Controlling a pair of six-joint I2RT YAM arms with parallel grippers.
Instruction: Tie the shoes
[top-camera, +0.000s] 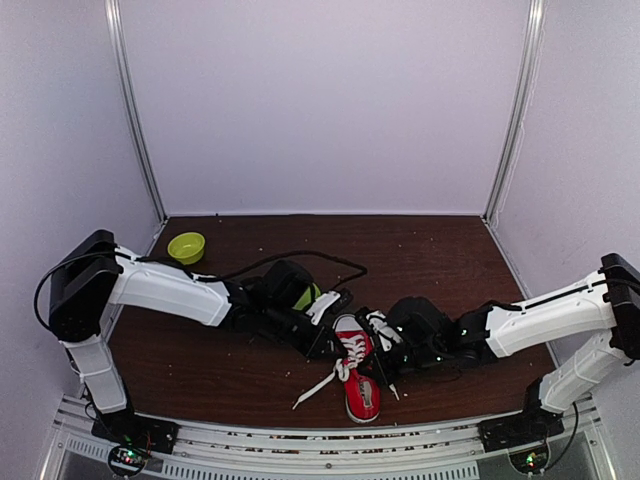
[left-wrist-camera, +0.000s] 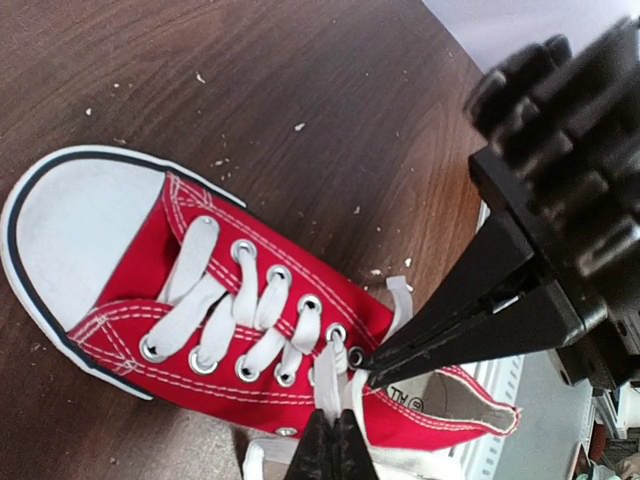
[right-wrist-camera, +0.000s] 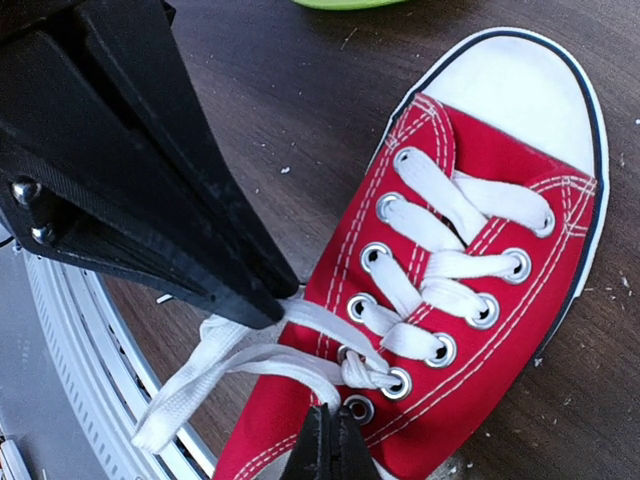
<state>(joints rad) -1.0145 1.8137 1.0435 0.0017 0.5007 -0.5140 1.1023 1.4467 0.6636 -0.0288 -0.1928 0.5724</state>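
Observation:
The red sneaker (top-camera: 358, 375) lies near the table's front edge, between my two grippers. It fills the left wrist view (left-wrist-camera: 230, 320) and the right wrist view (right-wrist-camera: 470, 300), showing a white toe cap and a first crossing of the white laces (right-wrist-camera: 365, 370) at the top eyelets. My left gripper (left-wrist-camera: 335, 445) is shut on a lace strand (left-wrist-camera: 330, 385) at the shoe's side. My right gripper (right-wrist-camera: 330, 435) is shut on the other lace strand (right-wrist-camera: 335, 385) by the top eyelet. Both gripper tips meet over the tongue, left (top-camera: 327, 345) and right (top-camera: 385, 352). Loose lace ends (top-camera: 318, 388) trail toward the front.
A green bowl (top-camera: 186, 246) sits at the back left. A black cable (top-camera: 300, 257) loops across the table behind the left arm. The metal rail (top-camera: 300, 440) runs along the front edge, close to the shoe. Crumbs dot the wood.

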